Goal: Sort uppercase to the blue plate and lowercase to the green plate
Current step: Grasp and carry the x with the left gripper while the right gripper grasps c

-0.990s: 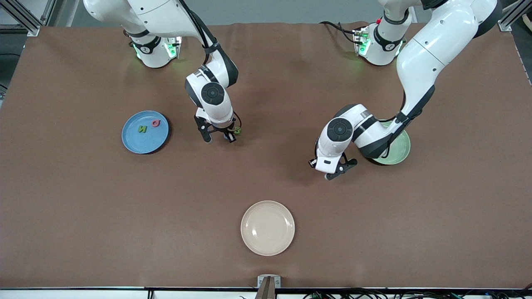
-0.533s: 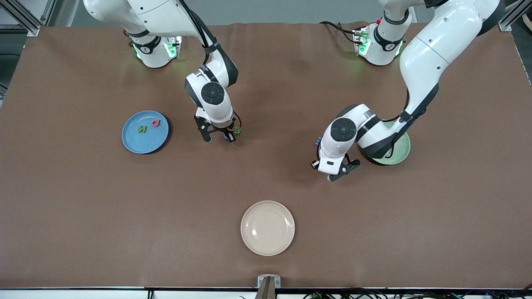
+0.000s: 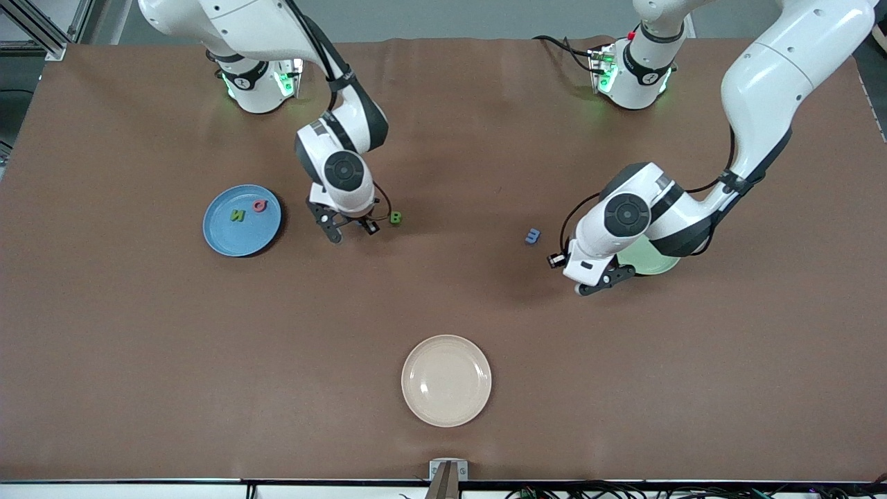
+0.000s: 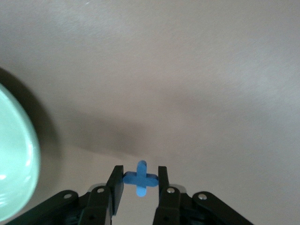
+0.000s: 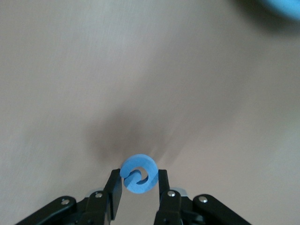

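My right gripper [image 5: 138, 177] is shut on a blue uppercase C/G-shaped letter [image 5: 139, 174]. It hangs [image 3: 352, 229] over bare table between the blue plate [image 3: 223, 239] and a green uppercase B [image 3: 396, 218] lying on the table. A green N [image 3: 238, 215] and a red Q [image 3: 260, 205] lie in the blue plate. My left gripper [image 4: 139, 174] is shut on a blue lowercase x [image 4: 140, 178] and hangs [image 3: 585, 281] over the table beside the green plate [image 3: 658, 265], which the left arm partly hides. A blue lowercase m [image 3: 532, 236] lies on the table nearby.
A cream plate [image 3: 446, 380] with nothing in it sits nearer the front camera, midway along the table. The green plate's rim [image 4: 14, 164] shows in the left wrist view, and an edge of the blue plate [image 5: 286, 7] in the right wrist view.
The right gripper shut on the blue letter and shifted toward the blue plate, uncovering the green B. The left arm carried the x toward the green plate, uncovering the blue m.
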Available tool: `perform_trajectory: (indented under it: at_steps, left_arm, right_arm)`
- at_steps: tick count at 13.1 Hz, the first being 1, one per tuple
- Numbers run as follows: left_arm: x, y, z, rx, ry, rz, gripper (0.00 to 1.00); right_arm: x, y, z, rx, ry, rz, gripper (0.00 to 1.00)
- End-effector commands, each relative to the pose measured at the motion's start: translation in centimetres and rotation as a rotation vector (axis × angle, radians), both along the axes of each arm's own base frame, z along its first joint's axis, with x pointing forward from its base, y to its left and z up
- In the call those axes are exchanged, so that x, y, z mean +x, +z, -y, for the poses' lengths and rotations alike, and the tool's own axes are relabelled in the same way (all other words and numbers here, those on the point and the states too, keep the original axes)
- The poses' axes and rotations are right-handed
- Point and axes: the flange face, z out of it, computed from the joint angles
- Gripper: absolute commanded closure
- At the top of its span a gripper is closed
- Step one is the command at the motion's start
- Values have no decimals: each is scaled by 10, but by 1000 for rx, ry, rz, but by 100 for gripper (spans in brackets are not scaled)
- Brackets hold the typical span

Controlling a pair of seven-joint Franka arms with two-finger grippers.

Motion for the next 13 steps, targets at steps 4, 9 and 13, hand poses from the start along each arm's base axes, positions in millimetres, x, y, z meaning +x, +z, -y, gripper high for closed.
perform_trajectory:
  at_steps: [4, 9, 13]
  left_arm:
    - [-32, 4, -49, 66, -200, -5, 90]
    - [-45, -3, -98, 99, -277, 2, 90]
    - [-51, -13, -112, 95, -297, 32, 90]
  right_arm:
    - [29, 42, 101, 7, 169, -130, 100]
    - [42, 42, 181, 50, 274, -172, 99]
    - [41, 37, 212, 73, 335, -200, 99]
